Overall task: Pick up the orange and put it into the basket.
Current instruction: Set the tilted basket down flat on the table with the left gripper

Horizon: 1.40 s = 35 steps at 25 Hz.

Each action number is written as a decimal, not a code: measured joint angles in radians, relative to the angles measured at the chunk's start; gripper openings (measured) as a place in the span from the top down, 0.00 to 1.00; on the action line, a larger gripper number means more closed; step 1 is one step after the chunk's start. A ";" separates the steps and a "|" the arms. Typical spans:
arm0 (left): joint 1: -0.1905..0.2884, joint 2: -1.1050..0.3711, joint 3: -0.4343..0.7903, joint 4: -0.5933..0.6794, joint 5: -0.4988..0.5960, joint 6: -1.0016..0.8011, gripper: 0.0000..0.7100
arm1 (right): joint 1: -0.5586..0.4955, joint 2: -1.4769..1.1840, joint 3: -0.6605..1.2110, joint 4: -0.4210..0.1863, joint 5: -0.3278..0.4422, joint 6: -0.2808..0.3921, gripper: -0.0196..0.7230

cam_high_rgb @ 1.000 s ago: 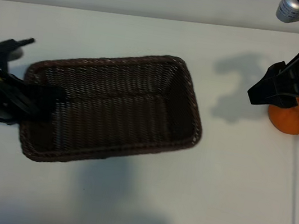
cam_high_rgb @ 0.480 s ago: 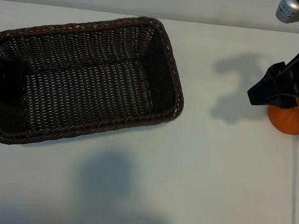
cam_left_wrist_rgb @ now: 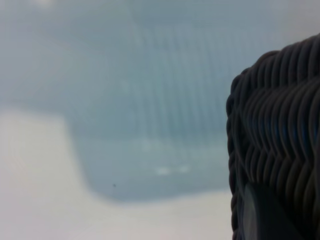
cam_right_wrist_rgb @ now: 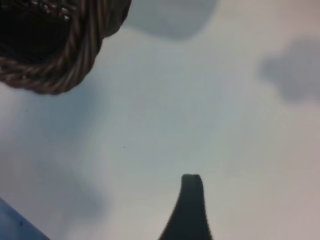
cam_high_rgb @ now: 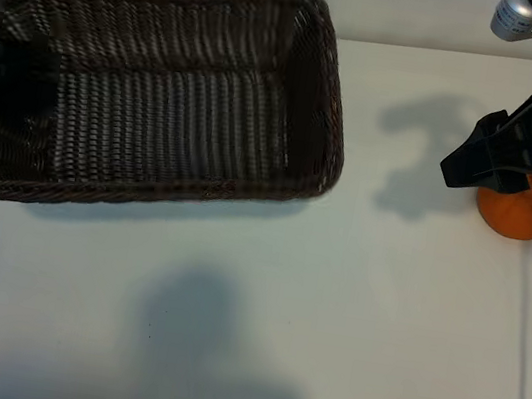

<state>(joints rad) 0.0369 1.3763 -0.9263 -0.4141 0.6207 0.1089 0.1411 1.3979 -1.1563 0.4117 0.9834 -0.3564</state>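
Orange point(cam_high_rgb: 517, 211) on bench point(cam_high_rgb: 328, 321) under spread right fingers point(cam_high_rgb: 469, 163); left fingers point(cam_high_rgb: 17, 79) apparently clamp basket point(cam_high_rgb: 321, 77) rim, so keep it level.

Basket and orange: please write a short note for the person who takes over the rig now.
Left gripper: shut on the short end of the basket, which hangs lifted and tilted above the table.
Right gripper: open, above the orange, holding nothing.
The orange rests on the table at the right, apart from the basket.
Done: the basket is gripped and raised.
Left: grasp the orange, carry it over, drop it into the basket.
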 joint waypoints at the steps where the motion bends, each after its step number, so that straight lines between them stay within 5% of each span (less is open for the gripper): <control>1: 0.000 0.023 -0.014 -0.006 0.013 0.014 0.80 | 0.000 0.000 0.000 0.000 0.000 0.000 0.17; 11: -0.021 0.201 -0.108 -0.227 -0.005 0.188 0.80 | 0.000 0.000 0.000 0.000 0.000 0.000 0.17; 19: -0.138 0.330 -0.193 -0.239 -0.051 0.190 0.80 | 0.000 0.000 0.000 0.000 0.000 0.000 0.17; 35: -0.207 0.556 -0.281 -0.244 -0.107 0.180 0.80 | 0.000 0.000 0.000 0.000 0.000 0.000 0.17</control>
<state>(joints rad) -0.1704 1.9328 -1.2075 -0.6584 0.5142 0.2890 0.1411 1.3979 -1.1563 0.4117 0.9834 -0.3564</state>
